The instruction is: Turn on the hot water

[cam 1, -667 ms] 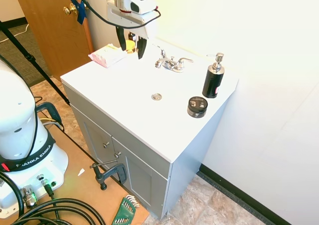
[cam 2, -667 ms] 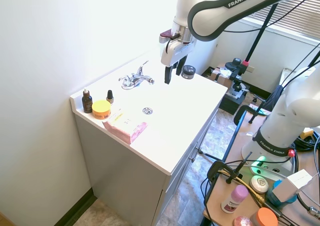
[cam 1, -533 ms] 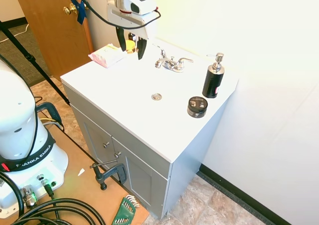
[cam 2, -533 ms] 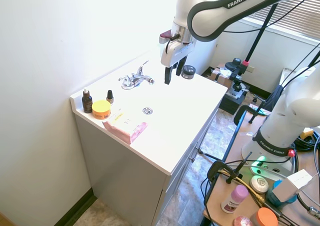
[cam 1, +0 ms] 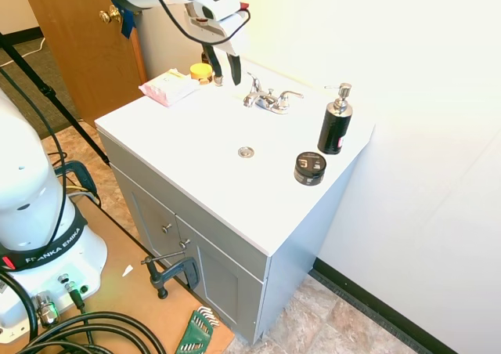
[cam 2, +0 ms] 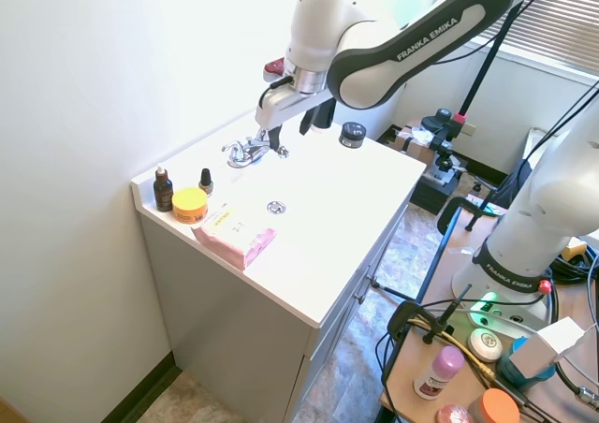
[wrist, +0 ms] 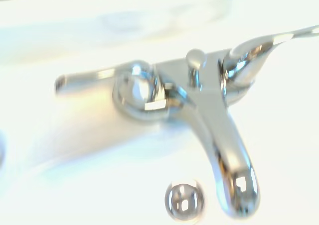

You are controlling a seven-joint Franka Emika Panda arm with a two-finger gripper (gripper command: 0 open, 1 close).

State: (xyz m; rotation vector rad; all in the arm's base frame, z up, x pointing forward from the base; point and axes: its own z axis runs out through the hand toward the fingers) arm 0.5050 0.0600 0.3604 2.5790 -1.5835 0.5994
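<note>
1. The white arm reaches over the back of the white vanity top (cam 1: 196, 162), its wrist bent so the gripper (cam 1: 225, 74) points down, hanging just left of the chrome faucet (cam 1: 266, 99) as the first exterior view frames it.
2. From the opposite side, the gripper (cam 2: 271, 142) sits right against the faucet (cam 2: 245, 150), though whether it touches a handle cannot be told.
3. The two dark fingers (cam 1: 235, 68) stand apart with a clear gap between them and hold nothing.
4. The faucet stands at the far edge of the vanity top by the wall, behind the round drain (cam 1: 246, 152); the wrist view shows the faucet (wrist: 199, 110) close up and blurred, one lever lying flat to the side, the other rising toward the frame edge, the spout curving over the drain (wrist: 184, 201).
5. "FRANKA EMIKA" is printed on the arm's forearm link (cam 2: 435, 35) and again on the base of the arm (cam 1: 47, 248).
6. A black pump bottle (cam 1: 335, 124) and a small black jar (cam 1: 310, 168) stand right of the faucet; any print on them is too small to read.
7. A pink-and-white packet (cam 1: 167, 87) and a yellow-lidded jar (cam 1: 201, 71) lie at the left end, with two small dark dropper bottles (cam 2: 164, 189) beside them.
</note>
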